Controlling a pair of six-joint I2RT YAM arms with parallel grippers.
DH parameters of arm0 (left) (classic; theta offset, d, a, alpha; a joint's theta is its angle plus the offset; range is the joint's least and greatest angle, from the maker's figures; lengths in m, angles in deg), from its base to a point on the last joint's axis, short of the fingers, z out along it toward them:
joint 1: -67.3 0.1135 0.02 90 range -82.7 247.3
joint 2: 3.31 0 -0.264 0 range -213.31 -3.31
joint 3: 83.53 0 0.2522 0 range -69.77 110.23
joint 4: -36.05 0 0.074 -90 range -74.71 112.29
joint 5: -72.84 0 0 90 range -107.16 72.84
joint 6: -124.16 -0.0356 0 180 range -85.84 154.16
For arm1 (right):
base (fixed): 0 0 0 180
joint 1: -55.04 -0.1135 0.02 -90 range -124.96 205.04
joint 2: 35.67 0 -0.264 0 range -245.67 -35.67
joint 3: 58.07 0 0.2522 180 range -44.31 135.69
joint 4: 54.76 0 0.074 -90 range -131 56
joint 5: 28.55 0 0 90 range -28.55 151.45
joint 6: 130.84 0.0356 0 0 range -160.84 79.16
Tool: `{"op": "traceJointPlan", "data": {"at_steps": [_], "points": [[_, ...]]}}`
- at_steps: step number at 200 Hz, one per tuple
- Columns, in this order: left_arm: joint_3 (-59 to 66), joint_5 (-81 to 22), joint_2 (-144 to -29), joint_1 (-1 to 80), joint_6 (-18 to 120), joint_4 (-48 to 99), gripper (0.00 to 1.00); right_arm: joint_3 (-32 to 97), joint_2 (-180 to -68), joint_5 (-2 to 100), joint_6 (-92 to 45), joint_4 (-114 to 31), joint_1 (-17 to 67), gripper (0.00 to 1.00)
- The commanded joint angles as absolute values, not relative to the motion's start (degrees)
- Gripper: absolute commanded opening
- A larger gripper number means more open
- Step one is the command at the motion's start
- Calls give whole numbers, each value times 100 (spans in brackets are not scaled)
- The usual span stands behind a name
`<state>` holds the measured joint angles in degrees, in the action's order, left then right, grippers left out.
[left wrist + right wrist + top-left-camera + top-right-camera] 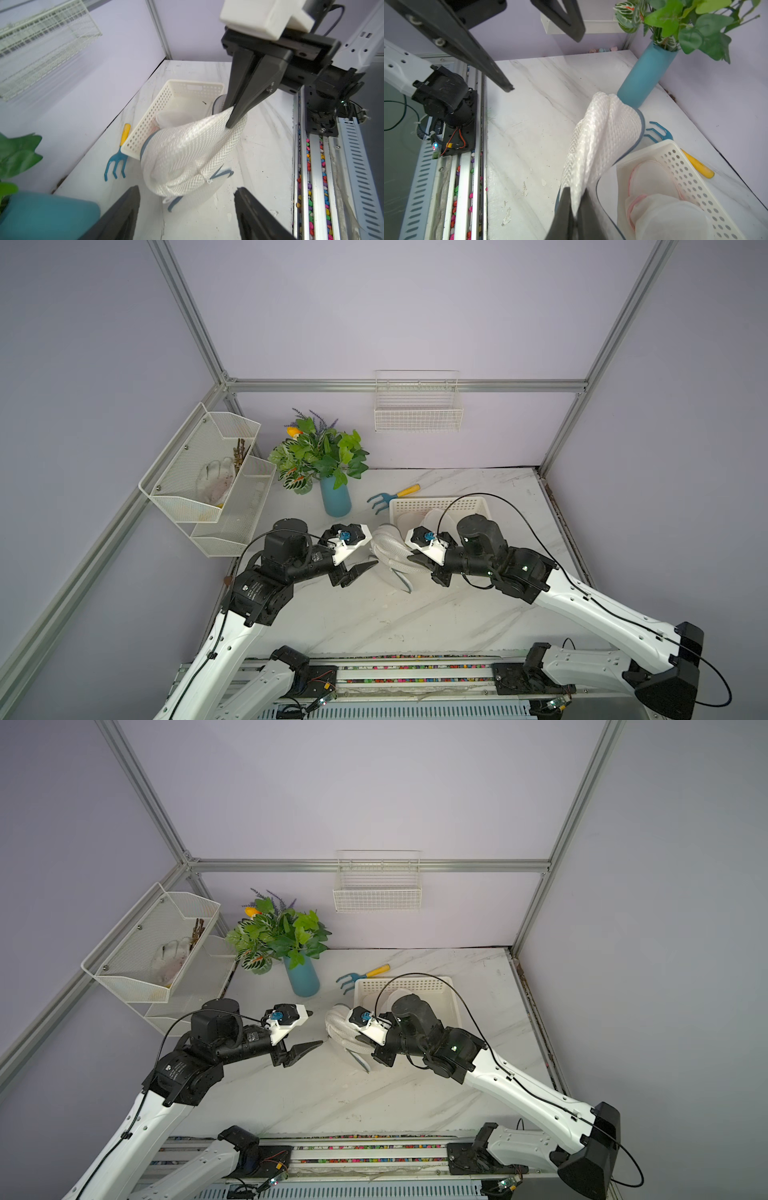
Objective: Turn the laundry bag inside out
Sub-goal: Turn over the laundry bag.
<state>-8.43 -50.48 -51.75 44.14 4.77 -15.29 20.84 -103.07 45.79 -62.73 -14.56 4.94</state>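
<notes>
White mesh laundry bag [390,549] hung bunched up in the air by the basket [484,502], right gripper [230,121] pinched tight on its fabric, left gripper [544,64] hung wide apart nearby, gripping nothing

No words or numbers can be read anywhere here. A small white label [252,587] with tiny print sits on a black joint [274,602] of the left arm, and it shows in both top views. Its letters are too small to make out.
</notes>
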Motion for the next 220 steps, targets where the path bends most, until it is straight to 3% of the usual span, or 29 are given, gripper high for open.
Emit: {"op": "traceJointPlan", "data": {"at_steps": [1,59,130,208,220], "points": [[-569,-5938,-5376,4386,-412,-1339,76,2391,-10367,4107,-6746,-1285,387,0],[-381,-6405,-5775,4348,-817,-1538,70,2634,-10467,3862,-6901,-1224,293,0],[-446,-6597,-6000,4333,-843,-1691,40,2735,-10535,3945,-6920,-1233,284,0],[-568,-6402,-5917,4251,-578,-1728,0,2864,-10535,4430,-5846,-1406,285,0],[-593,-6343,-5884,4247,-435,-1664,0,2819,-10451,4557,-5495,-1508,284,14]]}}
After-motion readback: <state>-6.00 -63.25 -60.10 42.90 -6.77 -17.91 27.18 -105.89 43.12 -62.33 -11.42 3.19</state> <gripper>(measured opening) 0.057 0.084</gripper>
